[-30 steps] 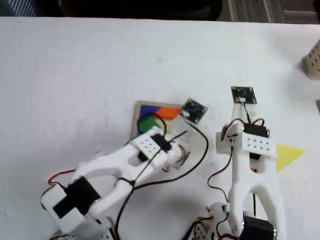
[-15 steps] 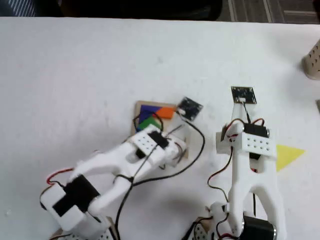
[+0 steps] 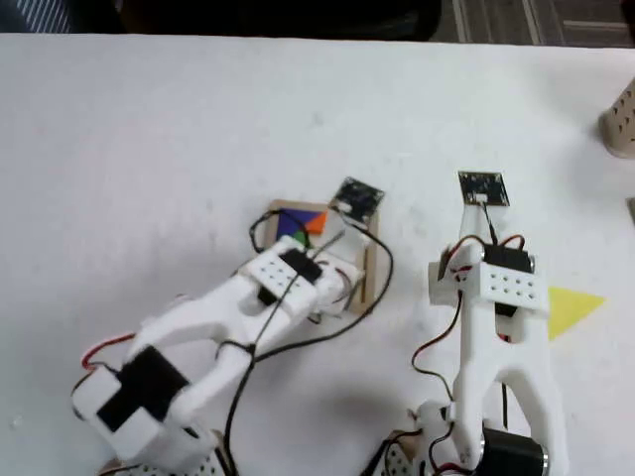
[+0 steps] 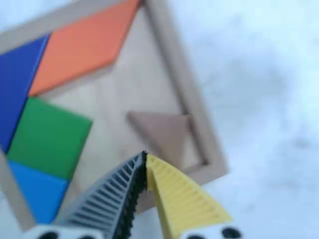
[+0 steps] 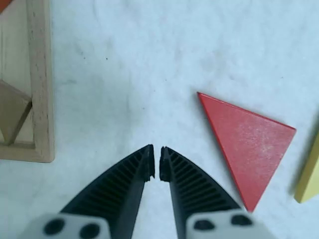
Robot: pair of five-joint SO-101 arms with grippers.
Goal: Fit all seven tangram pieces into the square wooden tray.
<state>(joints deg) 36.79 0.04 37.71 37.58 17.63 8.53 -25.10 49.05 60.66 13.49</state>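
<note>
Over the square wooden tray (image 3: 369,275) goes the left arm (image 3: 248,312), and the left jaws are pressed together, tip to tip, with nothing between them: one side ribbed grey, the other ribbed yellow. Their point hangs above the tray's bare wooden floor, close to a brown triangle (image 4: 162,134) that lies flat against the pale, raised rim (image 4: 172,64).

Look at what is seated in there. An orange parallelogram (image 4: 82,47) is tucked along one edge and a dark blue piece (image 4: 17,89) sits next to it. A green square (image 4: 47,137) is set below the orange, touching a light blue piece (image 4: 35,191). All are flat, matte and sharp-edged, packed side by side.

Now the right arm (image 3: 496,317), parked well apart from the tray on the white surface (image 3: 149,149). The right jaws are black and ribbed, all but closed with only a thin slit at the tips, and they pinch nothing. They hover over bare surface.

Just off to one side of them lies a red triangle (image 5: 246,144), flat, slightly speckled and untouched. Beyond it shows the edge of a yellow triangle (image 5: 309,179), which the high view shows poking out beside the right arm (image 3: 573,307). On the jaws' other side is the tray's corner (image 5: 41,74), its light wood grain showing, with the brown triangle (image 5: 11,114) inside it.
</note>
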